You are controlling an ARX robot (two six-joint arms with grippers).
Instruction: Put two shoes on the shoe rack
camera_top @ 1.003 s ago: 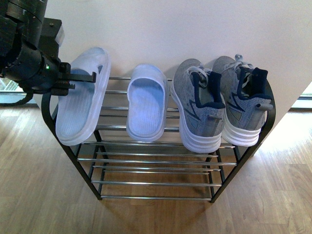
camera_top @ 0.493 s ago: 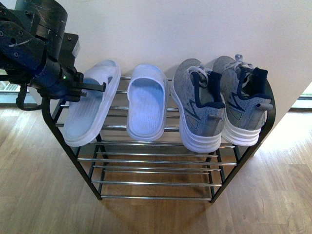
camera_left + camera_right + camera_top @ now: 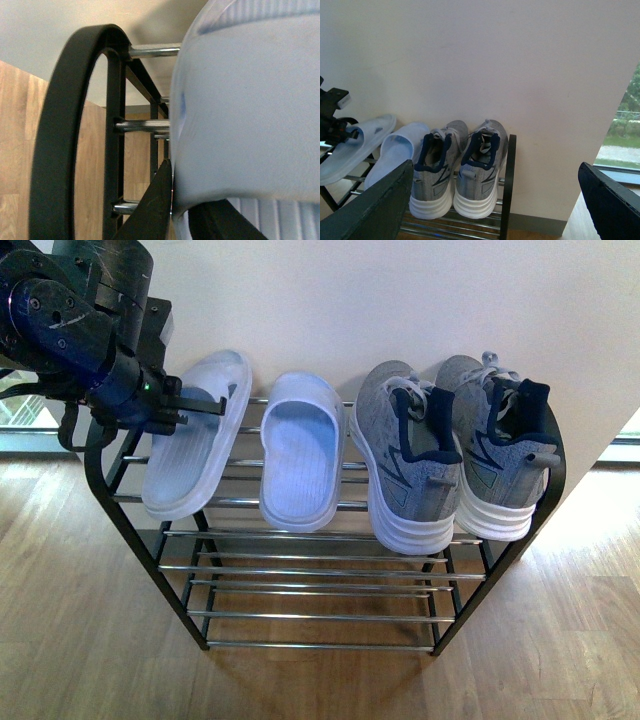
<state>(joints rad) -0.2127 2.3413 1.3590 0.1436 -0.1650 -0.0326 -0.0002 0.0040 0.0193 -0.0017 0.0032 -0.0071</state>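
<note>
The shoe rack (image 3: 520, 540) is a black metal frame with rounded ends and tiers of shiny chrome bars, standing against a plain pale wall (image 3: 400, 300) on a wood-plank floor (image 3: 80, 640). Both grey knit sneakers, the left one (image 3: 408, 465) and the right one (image 3: 495, 445), with thick white ridged soles and navy collars, sit side by side at the right end of the top tier, heels toward the near side. Left of them lie two smooth pale blue slippers, one flat (image 3: 300, 450), one tilted (image 3: 198, 435). The left claw (image 3: 205, 405), on a bulky black arm, is closed on the tilted slipper's edge. The right claw (image 3: 500, 210) is wide open and empty, well back from the rack.
</note>
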